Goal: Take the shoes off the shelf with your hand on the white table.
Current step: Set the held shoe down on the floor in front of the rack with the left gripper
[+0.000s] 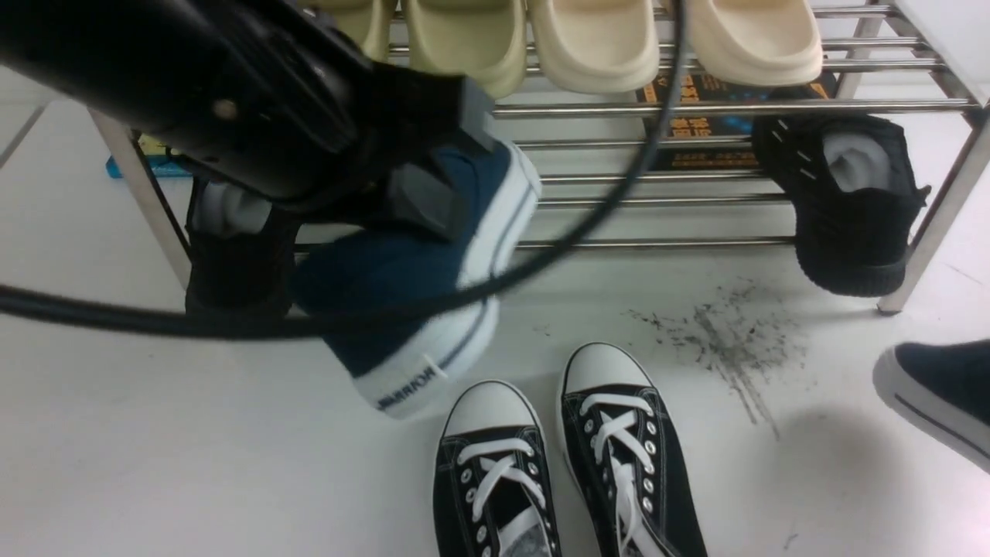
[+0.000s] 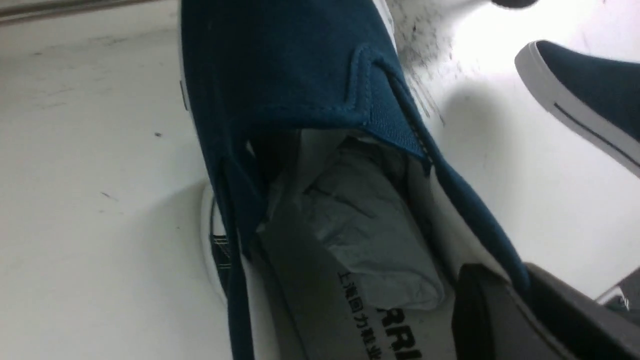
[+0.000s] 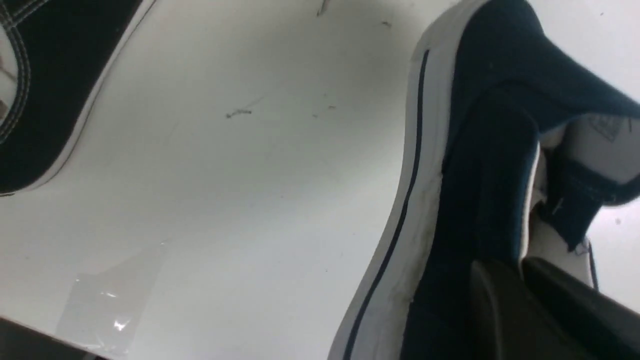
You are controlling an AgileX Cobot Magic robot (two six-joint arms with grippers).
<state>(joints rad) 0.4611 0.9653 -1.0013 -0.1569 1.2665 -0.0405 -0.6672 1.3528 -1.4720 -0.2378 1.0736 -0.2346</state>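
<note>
First navy slip-on (image 1: 402, 278): largely masked in the front view by the black left arm and a looping cable (image 1: 603, 201); toe hidden. It hangs tilted, heel towards the camera, in front of the lower tier of the chrome shelf (image 1: 696, 108) and over the white table (image 1: 155, 433); it is clear of the table. The left gripper (image 1: 452, 158) has its jaws clamped narrow on the shoe's collar. Navy canvas, white sole with dark stripe, crumpled white paper inside. Heel lettering "WARRIOR" appears right way up, tilted; on the insole, Chinese characters and "RRI" are legible, the rest cut off.

Second navy slip-on (image 1: 940, 387): cropped by the front view's right edge, over the table. The right wrist view shows the right gripper (image 3: 520, 300) pinched narrow on its side wall.

Surroundings: black lace-up sneakers (image 1: 572, 464) nearest the camera, heels cut off; grey scuff marks (image 1: 719, 333); black knit sneakers (image 1: 851, 209) on the lower tier; cream slip-ons (image 1: 595, 46) above, cropped. Orange print behind the shelf is unreadable.
</note>
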